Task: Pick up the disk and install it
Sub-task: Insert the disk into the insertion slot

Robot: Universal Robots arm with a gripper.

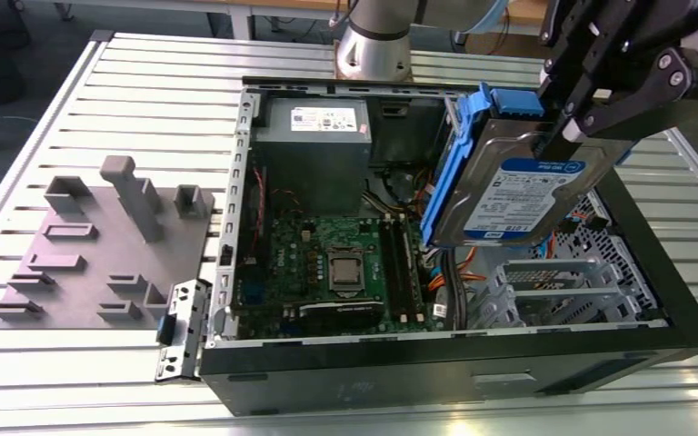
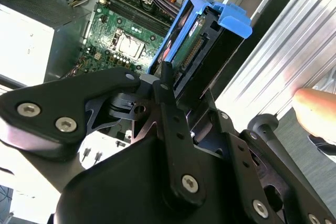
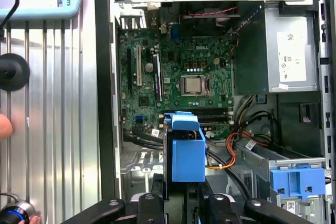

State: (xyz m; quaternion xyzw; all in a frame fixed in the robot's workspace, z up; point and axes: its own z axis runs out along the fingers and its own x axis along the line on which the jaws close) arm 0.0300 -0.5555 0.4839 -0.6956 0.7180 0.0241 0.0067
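Above 1 computer case [image 1: 671, 300], 1 gripper [image 1: 558, 134] clamping 1 tilted disk [image 1: 516, 195]

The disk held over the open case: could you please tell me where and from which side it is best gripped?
Probably as the gripper has it: pinched across the two flat faces of the disk near its upper end, coming from above. It hangs on edge, and the blue side rail is free.

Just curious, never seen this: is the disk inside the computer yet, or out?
Out. The gripper holds the disk tilted on edge in the air above the open case, not seated in any bay.
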